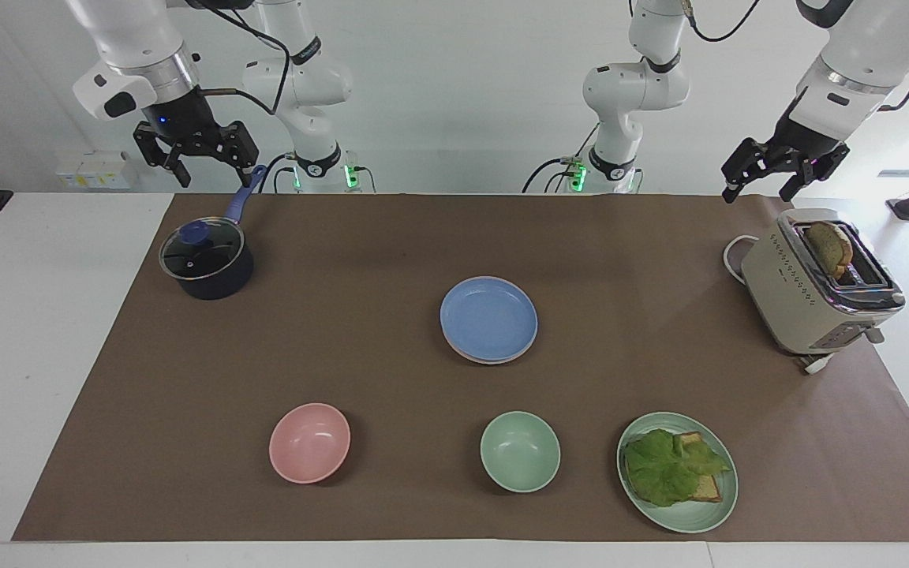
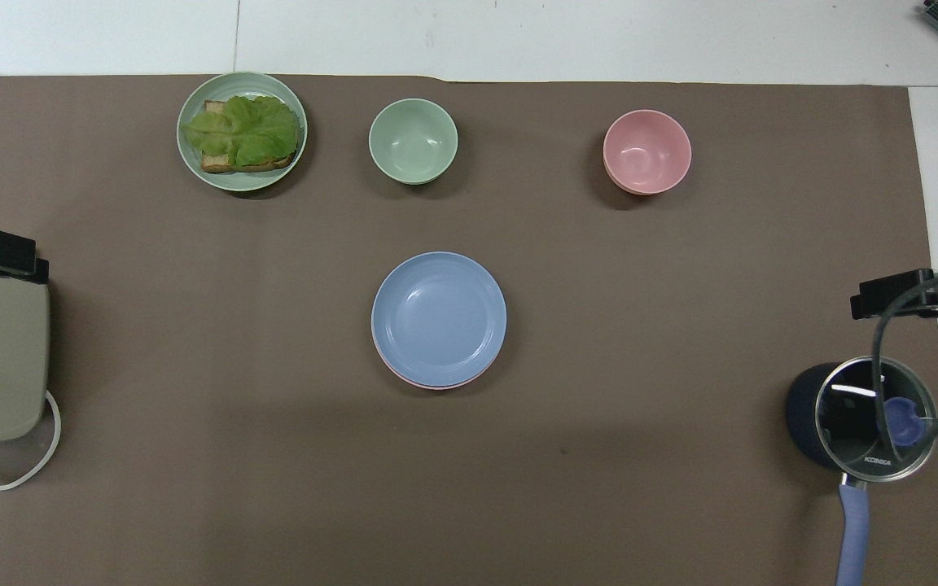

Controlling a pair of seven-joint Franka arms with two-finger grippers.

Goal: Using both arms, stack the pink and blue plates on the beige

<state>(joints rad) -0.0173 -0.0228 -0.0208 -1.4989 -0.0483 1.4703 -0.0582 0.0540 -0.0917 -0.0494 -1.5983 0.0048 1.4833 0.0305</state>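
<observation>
In the middle of the brown mat lies the blue plate [image 1: 489, 318] [image 2: 439, 317], on top of a stack. Under it only a thin rim of the pink plate [image 1: 472, 357] [image 2: 428, 384] shows. The beige plate is hidden. My right gripper [image 1: 214, 172] hangs open and empty in the air near the pot, at the right arm's end of the table. My left gripper [image 1: 756, 193] hangs open and empty over the mat's edge by the toaster, at the left arm's end. Both are well away from the plates.
A dark lidded pot [image 1: 206, 260] with a blue handle stands near the right gripper. A beige toaster [image 1: 817, 288] holds a slice of bread. Farther from the robots are a pink bowl [image 1: 309, 442], a green bowl [image 1: 519, 451] and a green plate [image 1: 711, 513] with lettuce on toast.
</observation>
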